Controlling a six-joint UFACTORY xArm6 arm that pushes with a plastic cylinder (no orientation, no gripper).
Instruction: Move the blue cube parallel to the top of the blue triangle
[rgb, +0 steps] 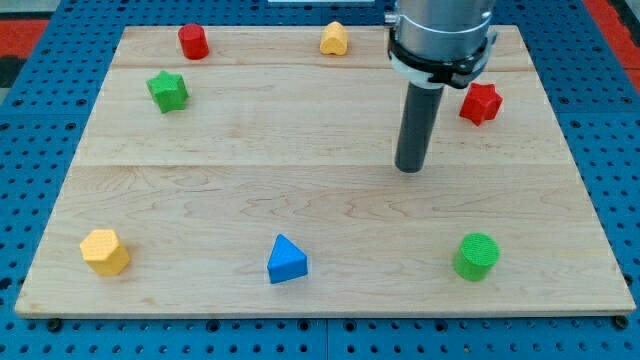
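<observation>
Camera view shows no blue cube; my tip, which has no fingers, stands toward the view's top-right of the blue triangle; I'd find the cube first.

The board looks like pale, unfinished-ish wood, visible grain and plank seams, pretty matt. Under it is a blue pegboard full of holes, smooth plastic or painted metal, can't tell which. The blocks look like matt painted or plastic bits: blue triangle at 6 o'clock, green cylinder at 4. The rod is dark and matt down to my tip; the collar above has a slight metallic sheen.
</observation>
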